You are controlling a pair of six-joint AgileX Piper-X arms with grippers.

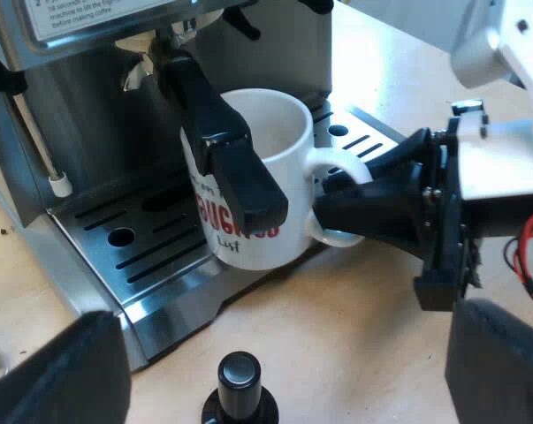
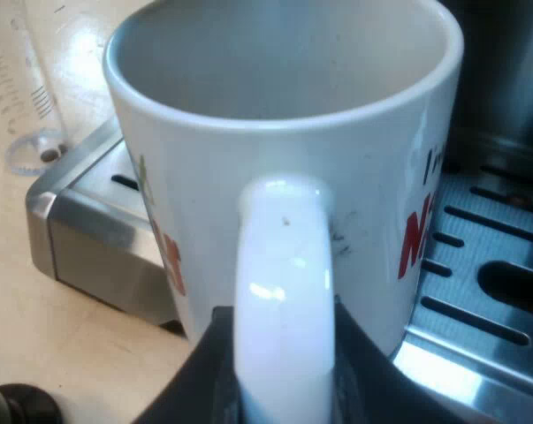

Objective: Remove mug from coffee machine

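Note:
A white mug (image 1: 266, 168) with red lettering is held at the front edge of the espresso machine's slotted drip tray (image 1: 142, 247), under the locked-in holder's dark handle (image 1: 231, 150), which reaches out over the mug's rim. My right gripper (image 1: 337, 208) is at the mug's handle. In the right wrist view the mug (image 2: 284, 141) is empty, and my right gripper (image 2: 284, 331) is shut on its white handle (image 2: 284, 265), one black finger on each side. My left gripper (image 1: 284, 362) hangs open above the table before the machine, its fingers (image 1: 54, 371) far apart with nothing between them.
A tamper with a black knob (image 1: 239, 384) stands on the wooden table just before the drip tray, beneath my left gripper. A measuring glass (image 2: 23, 79) stands on the table beside the tray's corner (image 2: 80, 230). The machine's steel front (image 1: 72, 88) rises behind the mug.

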